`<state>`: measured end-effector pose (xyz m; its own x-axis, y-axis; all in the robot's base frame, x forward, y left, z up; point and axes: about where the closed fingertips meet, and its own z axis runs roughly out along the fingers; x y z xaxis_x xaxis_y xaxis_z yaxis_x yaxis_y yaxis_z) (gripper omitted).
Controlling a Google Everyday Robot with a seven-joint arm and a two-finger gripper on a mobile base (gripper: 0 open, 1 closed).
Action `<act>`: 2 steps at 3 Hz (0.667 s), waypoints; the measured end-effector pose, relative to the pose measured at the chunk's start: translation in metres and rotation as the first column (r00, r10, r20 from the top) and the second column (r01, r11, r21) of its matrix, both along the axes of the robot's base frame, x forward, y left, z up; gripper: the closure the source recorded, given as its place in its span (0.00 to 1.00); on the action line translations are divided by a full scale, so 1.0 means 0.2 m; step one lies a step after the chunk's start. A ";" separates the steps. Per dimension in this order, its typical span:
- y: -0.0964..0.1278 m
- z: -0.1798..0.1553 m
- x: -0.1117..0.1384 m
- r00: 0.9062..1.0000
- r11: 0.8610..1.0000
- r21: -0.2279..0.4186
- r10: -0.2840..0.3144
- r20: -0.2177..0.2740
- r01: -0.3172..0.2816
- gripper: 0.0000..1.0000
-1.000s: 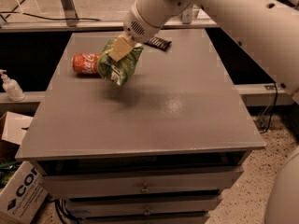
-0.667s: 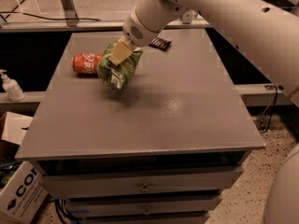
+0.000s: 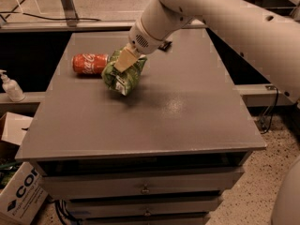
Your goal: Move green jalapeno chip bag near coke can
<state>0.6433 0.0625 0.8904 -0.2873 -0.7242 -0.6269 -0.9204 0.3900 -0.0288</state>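
Note:
The green jalapeno chip bag (image 3: 123,75) is crumpled on the grey table (image 3: 140,121), left of centre, right beside the coke can (image 3: 90,63). The red can lies on its side at the table's left. My gripper (image 3: 123,61) reaches down from the upper right and is opening at the top of the bag. The bag's lower end looks to be at or just above the tabletop.
A small dark packet (image 3: 165,45) lies behind my arm at the table's back. A white pump bottle (image 3: 10,87) stands on a ledge to the left. A cardboard box (image 3: 18,191) sits on the floor at lower left. Drawers run under the table front.
The bag in my gripper has come down a little toward the tabletop, staying beside the coke can. The can has not moved.

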 end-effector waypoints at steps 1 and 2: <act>0.01 0.00 0.00 1.000 1.000 -0.001 0.003 -0.001 -0.003 0.59; 0.02 -0.01 0.00 1.000 1.000 -0.002 0.006 -0.003 -0.006 0.36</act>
<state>0.6426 0.0657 0.8884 -0.2853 -0.7272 -0.6244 -0.9226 0.3847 -0.0264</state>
